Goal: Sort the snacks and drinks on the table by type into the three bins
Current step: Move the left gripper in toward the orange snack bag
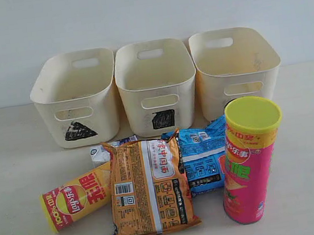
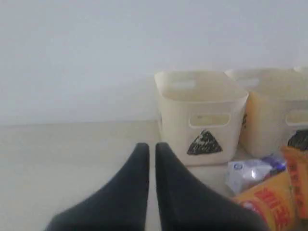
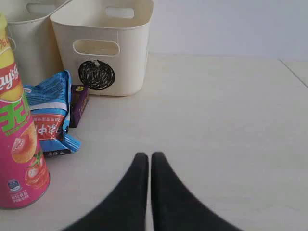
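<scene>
seeing the left end effector [image 2: 151, 147] and right end effector [image 3: 146, 156] both pressed together, empty, i would open the right one wide and take the upright pink can [image 1: 251, 160] mid-body.

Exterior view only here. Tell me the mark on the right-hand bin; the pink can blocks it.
Observer: The right bin carries a black circle, seen from the right wrist.
Operator: Report any drink hidden behind that can.
Observer: A dark purple carton lies right beside the blue bag, in front of that bin.
Operator: Give me the grippers.
Observer: The left gripper and the right gripper are both shut and empty.
</scene>
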Motion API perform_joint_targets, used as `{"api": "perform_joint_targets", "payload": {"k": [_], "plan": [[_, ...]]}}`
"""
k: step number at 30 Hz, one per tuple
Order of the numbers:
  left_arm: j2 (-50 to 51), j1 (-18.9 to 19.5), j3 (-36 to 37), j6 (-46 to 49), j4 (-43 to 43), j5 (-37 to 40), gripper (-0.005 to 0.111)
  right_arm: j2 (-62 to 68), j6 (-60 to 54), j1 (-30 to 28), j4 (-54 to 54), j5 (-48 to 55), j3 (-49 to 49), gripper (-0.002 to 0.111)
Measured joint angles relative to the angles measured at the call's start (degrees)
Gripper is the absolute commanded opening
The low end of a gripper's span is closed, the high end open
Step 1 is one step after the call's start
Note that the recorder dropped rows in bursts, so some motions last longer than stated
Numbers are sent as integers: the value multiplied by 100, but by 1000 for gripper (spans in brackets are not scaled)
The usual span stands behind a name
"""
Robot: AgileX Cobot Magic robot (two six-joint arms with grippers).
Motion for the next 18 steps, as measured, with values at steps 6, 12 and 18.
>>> {"api": "perform_joint_targets", "payload": {"k": [6, 12, 18], "plan": [[0, 0, 0, -887, -466, -807, 4, 0, 0, 0, 0, 0, 0, 0], [0, 0, 0, -1311, -490, -1710, 4, 0, 0, 0, 0, 0, 0, 0], [455, 0, -293, -1514, -490, -1786, 4, 0, 0, 0, 0, 0, 0, 0]]}}
